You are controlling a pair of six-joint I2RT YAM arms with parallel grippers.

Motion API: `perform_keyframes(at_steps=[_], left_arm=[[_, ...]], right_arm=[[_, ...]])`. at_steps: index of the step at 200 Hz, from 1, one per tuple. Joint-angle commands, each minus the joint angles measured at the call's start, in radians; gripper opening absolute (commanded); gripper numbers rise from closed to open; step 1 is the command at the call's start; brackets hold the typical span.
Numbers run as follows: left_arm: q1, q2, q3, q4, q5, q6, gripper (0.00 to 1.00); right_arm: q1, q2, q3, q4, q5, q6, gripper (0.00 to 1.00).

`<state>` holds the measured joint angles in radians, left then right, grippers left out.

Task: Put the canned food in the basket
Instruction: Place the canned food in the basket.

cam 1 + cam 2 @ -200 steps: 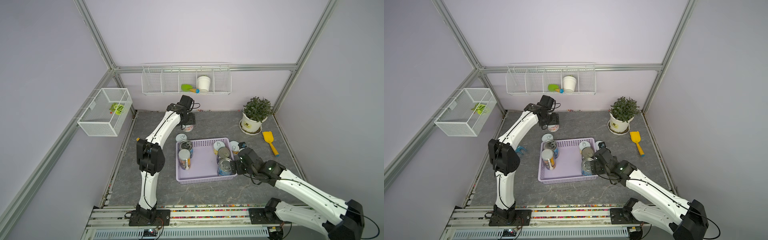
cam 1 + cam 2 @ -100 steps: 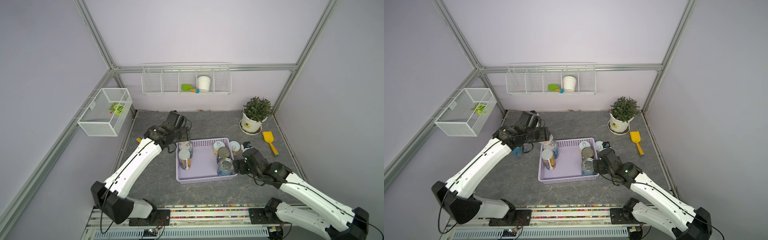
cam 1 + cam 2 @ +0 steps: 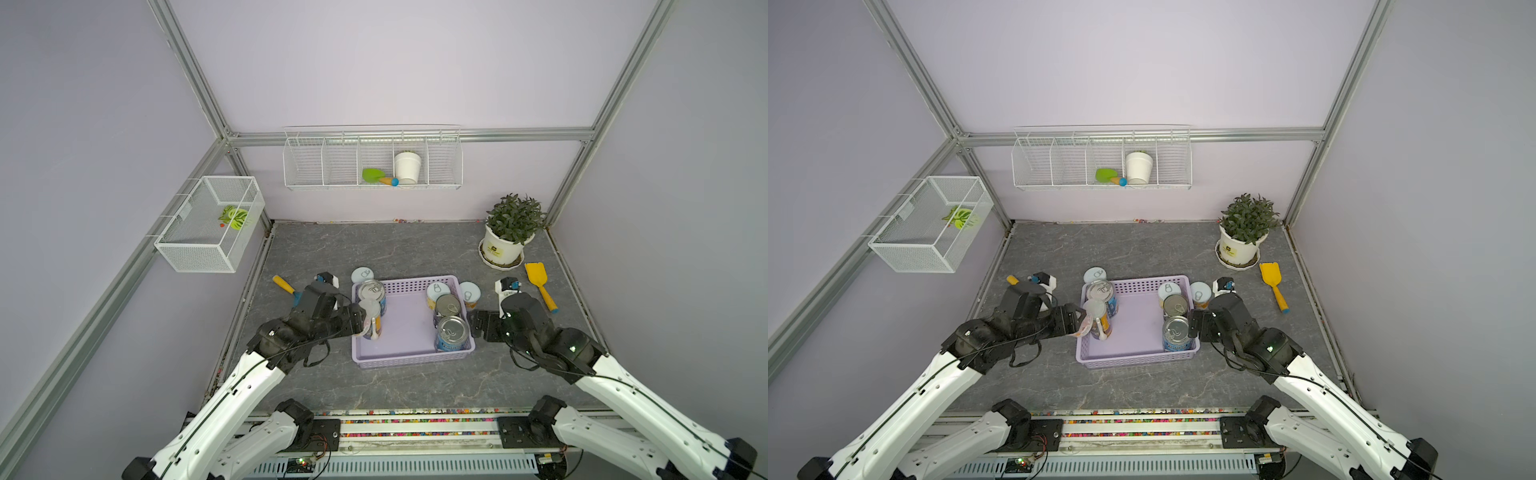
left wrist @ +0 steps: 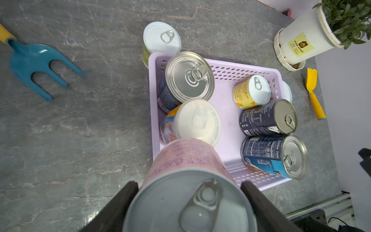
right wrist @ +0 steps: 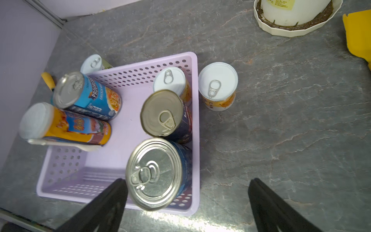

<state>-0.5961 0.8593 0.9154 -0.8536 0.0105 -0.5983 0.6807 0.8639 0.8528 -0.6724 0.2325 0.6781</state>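
Note:
The lilac basket (image 3: 411,360) (image 3: 1136,360) (image 4: 241,69) (image 5: 138,73) holds several upright cans. Two tall ones (image 3: 371,291) stand at its left side. A short pale-lidded one (image 3: 437,290), a dark one (image 3: 448,303) and a blue one (image 3: 451,332) (image 5: 155,172) stand at its right. My left gripper (image 3: 360,322) (image 3: 1080,325) (image 4: 188,187) is shut on a short pink-labelled can (image 4: 186,166), held over the basket's left rim. My right gripper (image 3: 473,326) (image 3: 1194,326) (image 5: 187,185) hangs open over the right rim beside the blue can. Two short cans stand outside: one behind the back-left corner (image 3: 362,275) and one to the right (image 3: 470,292) (image 5: 217,84).
A blue hand fork (image 3: 286,286) (image 4: 34,60) lies left of the basket. A yellow shovel (image 3: 538,286) and a potted plant (image 3: 505,249) are at the back right. A wire rack (image 3: 372,162) hangs on the back wall and a wire-mesh box (image 3: 208,224) on the left wall.
My left arm has swung from the back of the table forward to the basket's left rim, carrying the short can. The right arm has drawn back a little, still open.

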Motion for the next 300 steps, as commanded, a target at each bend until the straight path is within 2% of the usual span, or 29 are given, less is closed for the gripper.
perform_keyframes(at_steps=[1,30,53,92,123,212,265,300], left_arm=[[-0.004,-0.045,-0.029,0.079,0.089,-0.012,0.52],[-0.004,-0.010,-0.091,0.171,0.196,-0.021,0.52],[-0.004,0.015,-0.111,0.200,0.175,-0.029,0.52],[-0.004,0.072,-0.129,0.250,0.180,-0.030,0.52],[-0.004,0.138,-0.141,0.275,0.176,-0.027,0.52],[-0.020,0.141,-0.134,0.190,-0.003,-0.067,0.52],[-0.183,0.290,-0.058,0.139,-0.149,-0.109,0.49],[-0.203,0.320,-0.071,0.135,-0.176,-0.130,0.50]], right_arm=[[-0.032,0.077,0.118,0.010,-0.049,0.075,0.98],[-0.107,0.202,0.245,-0.006,-0.102,0.107,0.97],[-0.180,0.236,0.246,0.038,-0.172,0.127,0.97],[-0.230,0.218,0.187,0.084,-0.093,0.085,0.97],[-0.237,0.241,0.191,0.077,-0.089,0.065,0.97],[-0.238,0.269,0.175,0.095,-0.084,0.060,0.97],[-0.239,0.297,0.180,0.091,-0.071,0.051,0.97],[-0.238,0.304,0.174,0.098,-0.052,0.038,0.97]])
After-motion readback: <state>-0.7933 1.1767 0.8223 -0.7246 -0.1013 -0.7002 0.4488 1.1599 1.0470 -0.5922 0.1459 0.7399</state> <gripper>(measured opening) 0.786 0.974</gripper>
